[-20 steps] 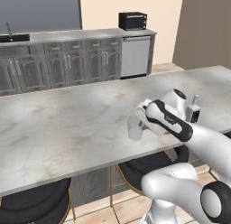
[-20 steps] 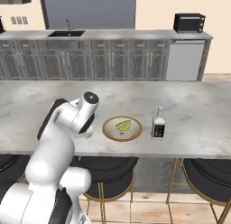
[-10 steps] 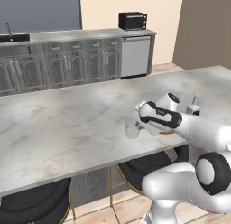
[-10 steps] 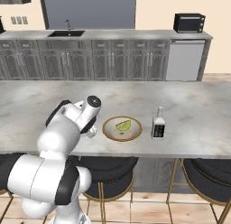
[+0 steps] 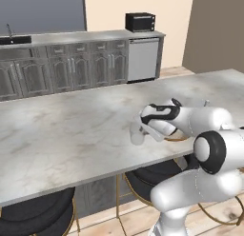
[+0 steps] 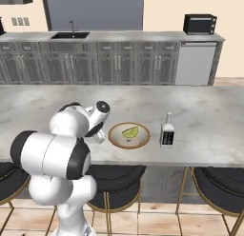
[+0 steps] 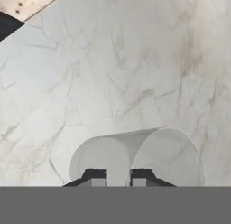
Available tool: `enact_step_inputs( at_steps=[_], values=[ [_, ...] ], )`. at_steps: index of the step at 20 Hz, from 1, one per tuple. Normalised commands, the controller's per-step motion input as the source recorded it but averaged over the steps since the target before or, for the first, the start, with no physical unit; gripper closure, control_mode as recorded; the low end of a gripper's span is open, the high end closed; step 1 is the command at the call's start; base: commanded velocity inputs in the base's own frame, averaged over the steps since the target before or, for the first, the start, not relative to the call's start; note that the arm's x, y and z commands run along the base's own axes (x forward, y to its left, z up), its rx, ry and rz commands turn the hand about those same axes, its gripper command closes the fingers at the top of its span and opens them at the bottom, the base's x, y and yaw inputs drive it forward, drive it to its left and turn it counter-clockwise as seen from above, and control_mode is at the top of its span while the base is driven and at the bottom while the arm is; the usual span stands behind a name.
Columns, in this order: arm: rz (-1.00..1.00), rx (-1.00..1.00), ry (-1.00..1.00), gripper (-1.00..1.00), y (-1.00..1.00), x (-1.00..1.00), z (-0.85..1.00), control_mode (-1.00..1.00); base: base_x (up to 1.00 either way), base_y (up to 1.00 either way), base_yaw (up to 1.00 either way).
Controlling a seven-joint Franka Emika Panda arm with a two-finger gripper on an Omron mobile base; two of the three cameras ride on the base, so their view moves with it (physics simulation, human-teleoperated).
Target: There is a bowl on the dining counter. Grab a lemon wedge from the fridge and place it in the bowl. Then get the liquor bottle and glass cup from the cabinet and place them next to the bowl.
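A: Marble, pale and veined: the dining counter (image 6: 200,111) spreads under the pincer (image 7: 118,177) on every side. What stands on it?

B: Largest first. The bowl (image 6: 128,135) sits just beside the pincer, on the side away from the arm's base, with the lemon wedge (image 6: 130,132) inside it. Beyond the bowl, further from the pincer, stands the liquor bottle (image 6: 167,131), upright.

A: And the glass cup (image 7: 135,157)?

B: Right at the pincer. In the hand view its clear wall lies directly in front of the two dark tips, and it seems to rest on the marble.

A: Is it gripped?

B: The tips stand close together with a sliver of wall between them, so I judge it a narrow pinch on the rim, possibly slackening; I cannot tell for certain.

A: So what remains?

B: Wedge and bottle look done. Only letting go of the cup beside the bowl seems left.
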Motion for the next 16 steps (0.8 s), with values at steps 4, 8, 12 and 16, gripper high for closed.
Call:
enact_step_inputs(
  at_steps=[4, 8, 12, 16],
  values=[
    [0.0, 0.0, 0.0, 1.0, -0.02, 0.27, -0.29, -1.0, 0.0, 0.0, 0.0],
    [0.0, 0.0, 0.0, 1.0, 0.0, 0.19, -0.29, -1.0, 0.0, 0.0, 0.0],
    [0.0, 0.0, 0.0, -1.0, 0.0, 0.03, -0.34, -1.0, 0.0, 0.0, 0.0],
    [0.0, 0.0, 0.0, -1.0, 0.0, -0.13, -0.03, -1.0, 0.0, 0.0, 0.0]
  ],
)
